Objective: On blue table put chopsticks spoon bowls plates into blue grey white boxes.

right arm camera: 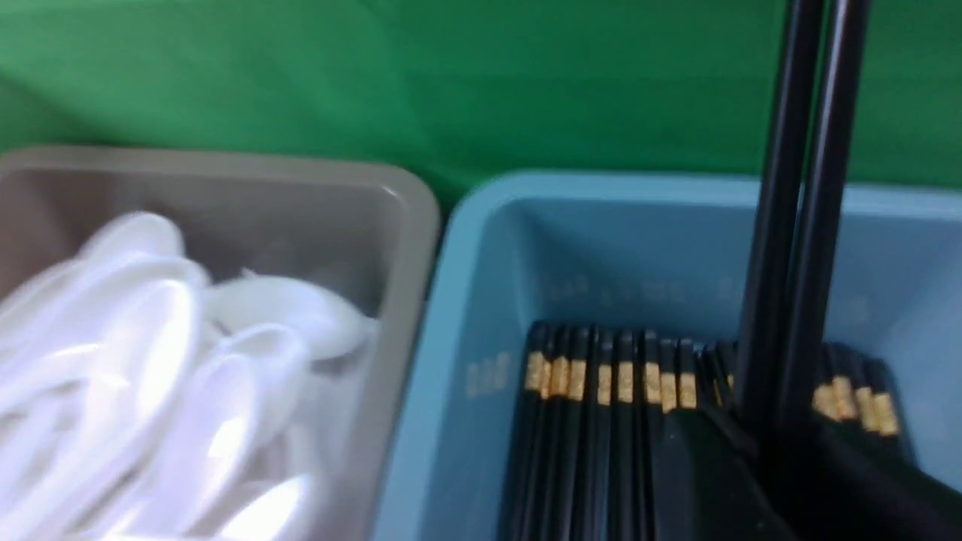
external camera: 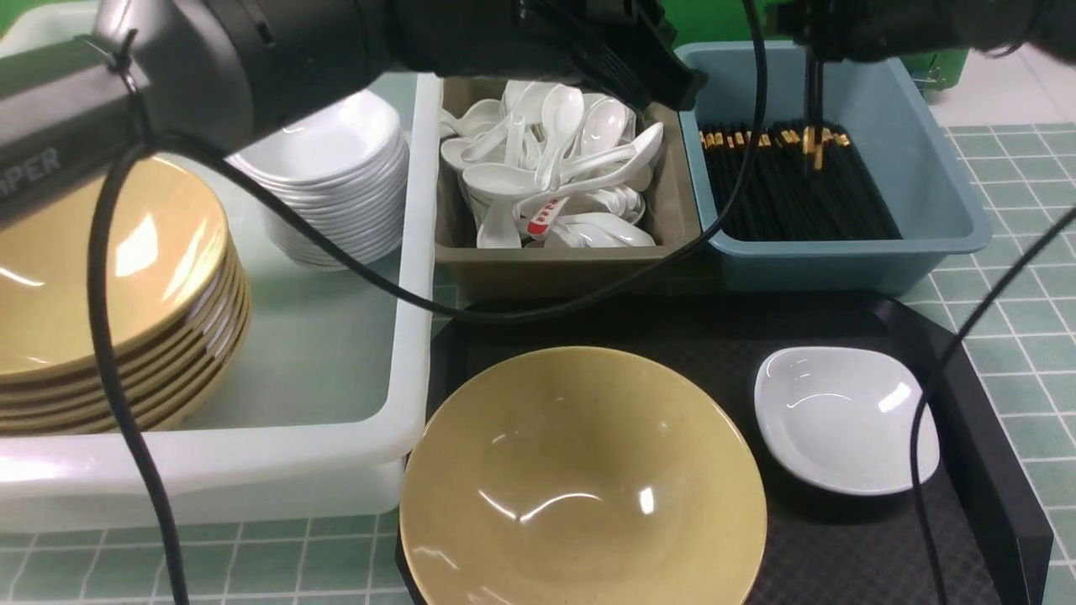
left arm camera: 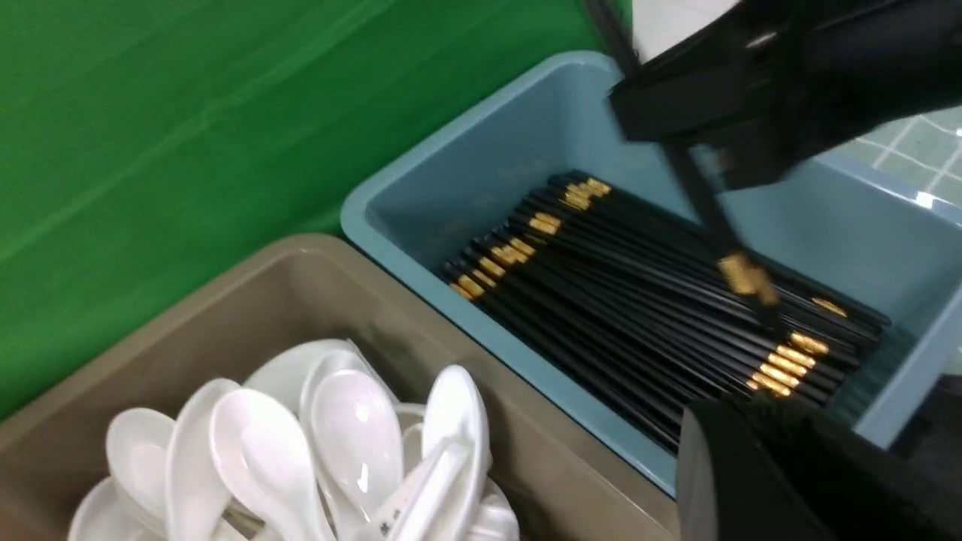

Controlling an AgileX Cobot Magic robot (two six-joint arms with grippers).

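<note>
Thin black gold-banded chopsticks are clenched upright by the right gripper over the blue plastic tub at 1 o'clock. A large tan bowl and a small white squarish plate are left on the black tray at 6 o'clock. Two separate sticks are resolved only in the right wrist view; the left gripper is shut and empty.

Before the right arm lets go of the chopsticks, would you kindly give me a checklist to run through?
1. Grip of the right gripper on the held chopsticks: ok.
2. Pair above the blue box: ok.
3. Pair aligned with the stacked chopsticks: not ok; it hangs upright, they lie flat.
4. Clearance of the left gripper from the drop: ok.
5. Clearing of the black tray: not ok; a bowl and a plate sit on it.
</note>
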